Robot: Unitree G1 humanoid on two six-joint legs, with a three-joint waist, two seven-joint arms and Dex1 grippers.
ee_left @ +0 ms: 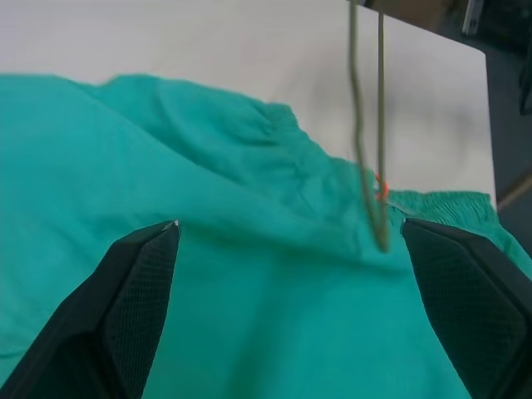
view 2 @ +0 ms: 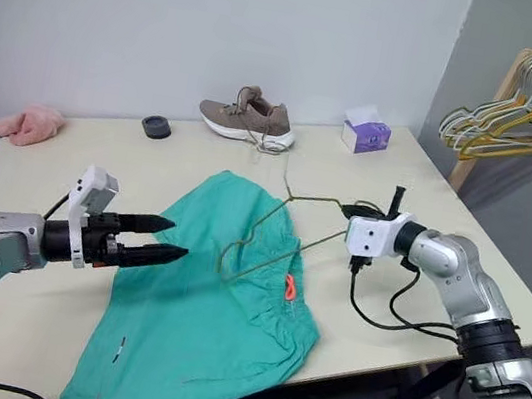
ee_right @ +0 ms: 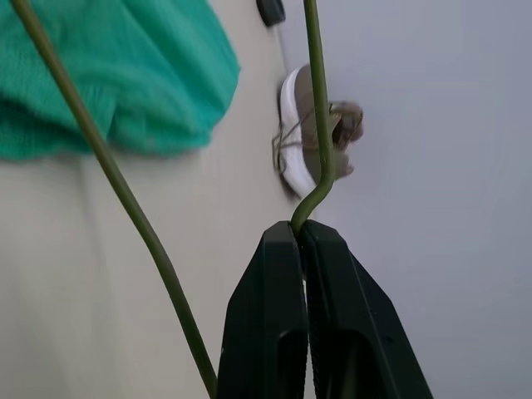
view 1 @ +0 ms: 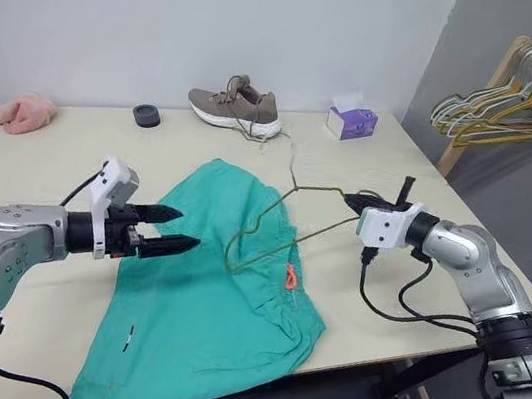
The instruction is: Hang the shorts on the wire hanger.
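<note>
The shorts (view 1: pixel 204 301) are plain teal-green with a small orange drawstring (view 1: pixel 290 277); the wire hanger (view 1: pixel 272 223) is olive-green; the table (view 1: pixel 62 142) is pale cream; the shoe (view 1: pixel 236 106) is taupe with a white sole; the fluffy cloth (view 1: pixel 24 112) is pink; the tissue box (view 1: pixel 351 123) is purple; the rack's hangers (view 1: pixel 498 110) are pale and yellow.
</note>
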